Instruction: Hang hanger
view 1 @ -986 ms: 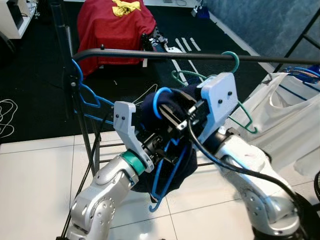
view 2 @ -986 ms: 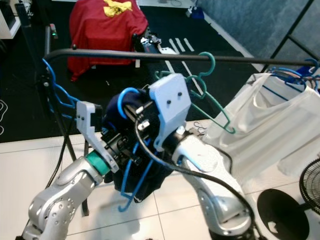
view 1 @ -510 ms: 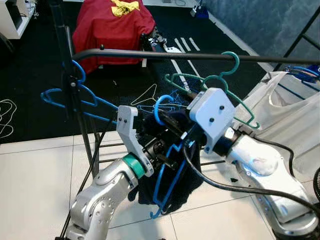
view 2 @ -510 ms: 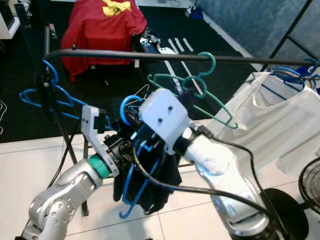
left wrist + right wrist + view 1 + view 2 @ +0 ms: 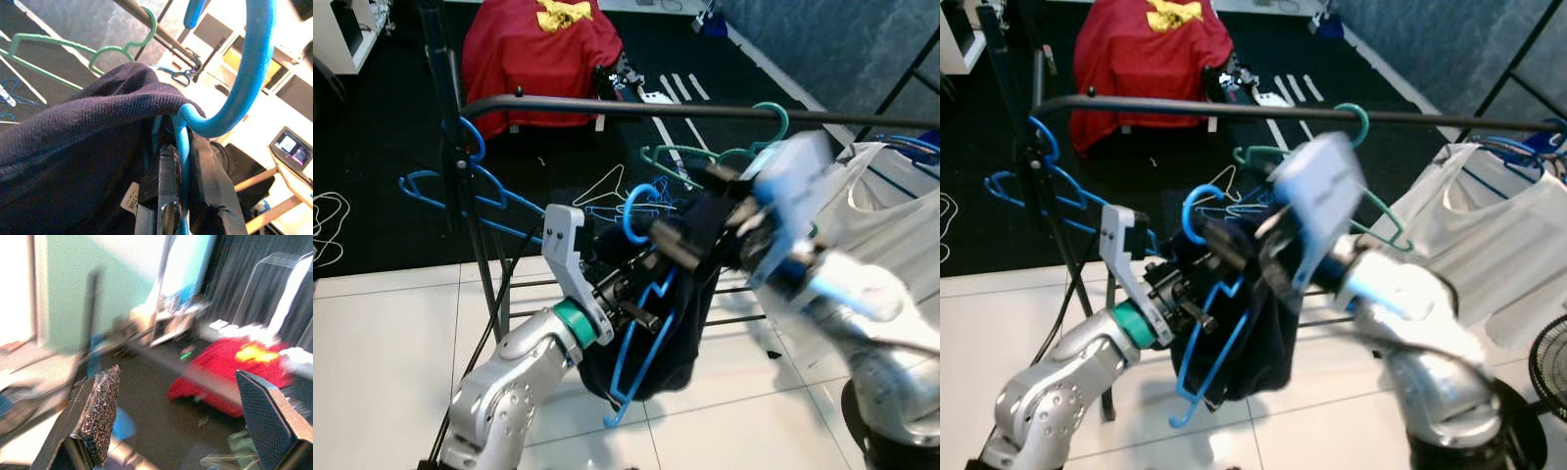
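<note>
Left hand (image 5: 168, 193) clenched on blue hanger (image 5: 641, 333) | right hand (image 5: 181, 416) released, blurred | navy garment (image 5: 656, 323) may slip before we reach rail (image 5: 636, 106)

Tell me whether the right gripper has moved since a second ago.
Yes. The right gripper has swung from over the navy garment toward the robot's right, nearer the white shirt on the rail; its fingers are open.

Bright daylight; blurred right arm
</note>
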Robot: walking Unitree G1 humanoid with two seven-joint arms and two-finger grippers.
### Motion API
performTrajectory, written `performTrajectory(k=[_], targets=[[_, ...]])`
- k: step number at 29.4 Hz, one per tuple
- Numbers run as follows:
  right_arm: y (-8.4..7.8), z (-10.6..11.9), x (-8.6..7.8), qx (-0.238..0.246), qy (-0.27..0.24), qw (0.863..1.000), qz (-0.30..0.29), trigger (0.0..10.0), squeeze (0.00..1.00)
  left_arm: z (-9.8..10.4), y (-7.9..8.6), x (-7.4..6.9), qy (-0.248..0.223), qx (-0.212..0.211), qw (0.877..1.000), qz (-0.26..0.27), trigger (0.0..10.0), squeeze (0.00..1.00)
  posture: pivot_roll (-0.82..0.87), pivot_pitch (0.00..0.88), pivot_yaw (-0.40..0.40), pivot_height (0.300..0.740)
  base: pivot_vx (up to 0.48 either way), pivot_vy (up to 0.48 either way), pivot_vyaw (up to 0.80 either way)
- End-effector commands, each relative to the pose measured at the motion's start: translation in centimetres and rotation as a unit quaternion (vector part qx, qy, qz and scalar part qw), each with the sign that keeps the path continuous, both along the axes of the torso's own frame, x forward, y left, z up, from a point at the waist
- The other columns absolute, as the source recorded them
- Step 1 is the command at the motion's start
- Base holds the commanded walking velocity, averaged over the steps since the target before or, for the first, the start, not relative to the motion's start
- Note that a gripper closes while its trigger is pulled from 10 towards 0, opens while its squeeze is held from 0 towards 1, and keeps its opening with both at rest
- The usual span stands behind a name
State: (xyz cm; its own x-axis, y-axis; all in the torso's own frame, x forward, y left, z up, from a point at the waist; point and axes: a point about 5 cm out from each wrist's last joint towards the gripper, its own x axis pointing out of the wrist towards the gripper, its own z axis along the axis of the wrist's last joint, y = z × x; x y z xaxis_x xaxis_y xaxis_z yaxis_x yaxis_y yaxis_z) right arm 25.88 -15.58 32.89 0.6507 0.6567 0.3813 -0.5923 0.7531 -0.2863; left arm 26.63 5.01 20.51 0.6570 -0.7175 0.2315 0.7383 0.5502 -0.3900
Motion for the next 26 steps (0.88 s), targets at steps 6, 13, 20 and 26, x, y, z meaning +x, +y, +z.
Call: performTrajectory(k=[6, 13, 20, 26], targets=[[-6.0, -5.0, 1.0, -0.004, 0.093, 0.983, -0.16, 10.0, 0.0, 2.2, 0.3, -0.1, -0.041, -0.036, 0.998, -0.016, 10.0, 0.0, -0.1, 0.088, -0.011, 0.74, 0.0, 0.0, 0.0], [-5.9, -12.1, 1.3, 0.082, 0.21, 0.957, -0.183, 10.0, 0.0, 4.2, 1.0, -0.3, -0.077, -0.049, 0.995, -0.034, 10.0, 0.0, -0.09, 0.078, -0.005, 0.74, 0.0, 0.0, 0.0], [-6.0, -14.1, 2.1, 0.046, 0.235, 0.953, -0.188, 10.0, 0.0, 5.1, 1.7, -1.4, -0.104, -0.045, 0.991, -0.075, 10.0, 0.0, -0.08, 0.074, -0.004, 0.74, 0.0, 0.0, 0.0], [-5.9, -14.5, 2.9, -0.006, 0.233, 0.959, -0.16, 10.0, 0.0, 4.8, 2.2, -2.6, -0.112, -0.024, 0.986, -0.12, 10.0, 0.0, -0.07, 0.073, -0.01, 0.74, 0.0, 0.0, 0.0]])
